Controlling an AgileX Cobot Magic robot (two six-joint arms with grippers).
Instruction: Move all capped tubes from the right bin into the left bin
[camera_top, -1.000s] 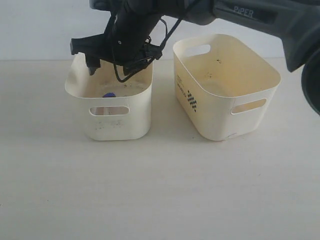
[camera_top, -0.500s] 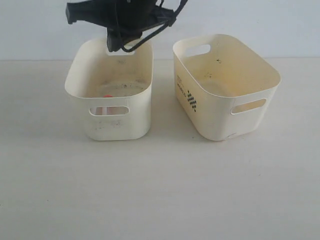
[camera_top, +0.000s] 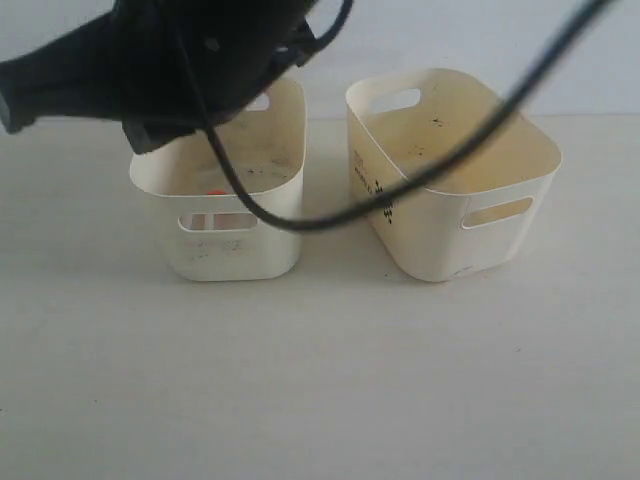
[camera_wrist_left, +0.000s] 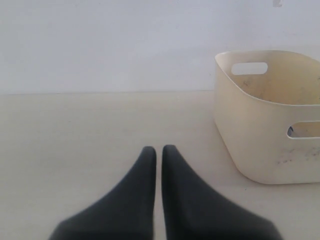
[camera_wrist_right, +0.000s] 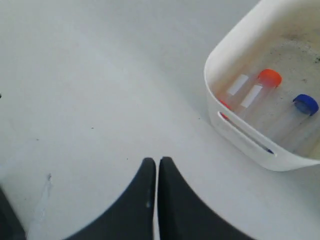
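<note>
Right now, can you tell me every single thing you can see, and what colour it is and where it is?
table: one, pale, under everything
left bin: one, cream with a grimy floor, on the table's left side
right bin: one, cream with a black checkered print, beside the left bin, no tube seen inside
orange-capped tube: one, clear with a white label, lying in the left bin
blue-capped tube: one, clear, lying in the left bin next to it
red bit: one, by that bin's wall, maybe another cap, cannot tell
cable: one, black, hanging across both bins
arm: one, black and blurry, above the left bin
left gripper: black, shut, empty
right gripper: black, shut, empty
</note>
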